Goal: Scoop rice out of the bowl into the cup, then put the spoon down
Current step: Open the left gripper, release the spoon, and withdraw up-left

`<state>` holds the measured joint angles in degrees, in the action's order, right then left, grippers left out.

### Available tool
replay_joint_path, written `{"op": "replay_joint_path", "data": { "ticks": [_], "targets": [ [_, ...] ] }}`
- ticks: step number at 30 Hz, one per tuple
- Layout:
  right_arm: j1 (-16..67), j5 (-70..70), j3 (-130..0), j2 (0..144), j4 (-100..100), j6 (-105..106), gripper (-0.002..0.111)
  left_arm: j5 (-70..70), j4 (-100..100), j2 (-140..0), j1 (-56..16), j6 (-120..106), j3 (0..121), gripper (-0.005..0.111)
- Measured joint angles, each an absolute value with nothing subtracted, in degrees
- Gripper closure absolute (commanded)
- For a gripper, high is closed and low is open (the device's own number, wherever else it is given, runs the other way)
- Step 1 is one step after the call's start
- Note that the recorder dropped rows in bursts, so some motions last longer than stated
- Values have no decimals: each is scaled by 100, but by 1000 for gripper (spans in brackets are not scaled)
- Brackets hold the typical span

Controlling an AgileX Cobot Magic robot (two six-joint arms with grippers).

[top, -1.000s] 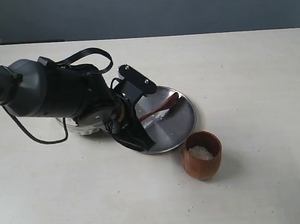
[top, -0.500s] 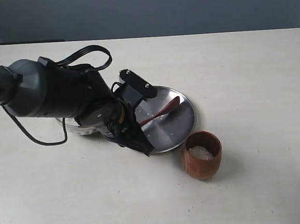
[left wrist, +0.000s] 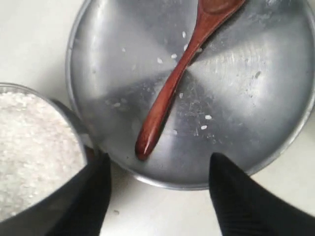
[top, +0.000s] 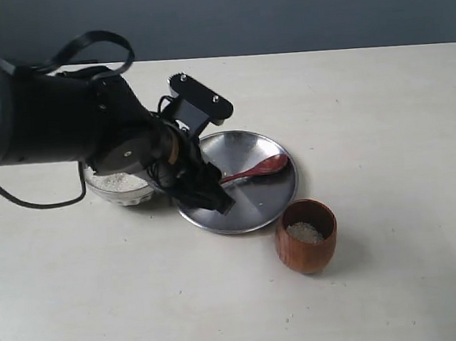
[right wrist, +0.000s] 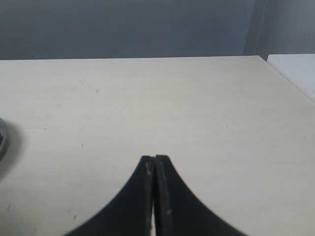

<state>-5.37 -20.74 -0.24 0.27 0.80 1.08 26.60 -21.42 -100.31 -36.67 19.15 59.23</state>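
Observation:
The wooden spoon (top: 256, 170) lies flat on the wide steel plate (top: 281, 194), head toward the far right rim. My left gripper (top: 210, 160) hangs open just off the handle's end, touching nothing. In the left wrist view the spoon (left wrist: 172, 88) rests among stray grains on the plate (left wrist: 256, 123), and my left gripper (left wrist: 158, 164) straddles the plate's rim. The steel bowl (top: 107, 188) holds rice (top: 118, 181) and is partly hidden by the arm. The wooden cup (top: 306, 235) holds rice (top: 304, 231). My right gripper (right wrist: 155, 158) is shut over bare table.
The cup stands right against the plate's near right rim. The bowl (left wrist: 69, 118), heaped with rice (left wrist: 34, 147), sits close to the plate's left side. A few loose grains lie on the table (top: 382, 127). The right arm is out of the exterior view.
The spoon has settled from a tilt to lying flat on the plate. The left arm has lifted and drawn back leftward, uncovering part of the bowl.

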Motion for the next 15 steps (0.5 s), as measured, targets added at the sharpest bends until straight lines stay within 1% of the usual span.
{"op": "replay_joint_path", "data": {
  "ticks": [2,3,5,8,9,15],
  "targets": [
    [-537,-2074,-24,27,80,108,108,2841,-2153,-9806,-3667,1901,5923,57],
    [-537,-2074,-24,27,80,108,108,2993,-2163,-9703,-3667,1901,5923,61],
    [-537,-2074,-24,27,80,108,108,3390,-2177,-9507,-3667,1901,5923,76],
    [-537,-2074,-24,27,80,108,108,3907,-2236,-9224,-3667,1901,5923,102],
    [-537,-2074,-24,27,80,108,108,4017,-2257,-9128,-3667,1901,5923,106],
    [-537,-2074,-24,27,80,108,108,4265,-2395,-8295,-3667,1901,5923,106]
  ]
}}
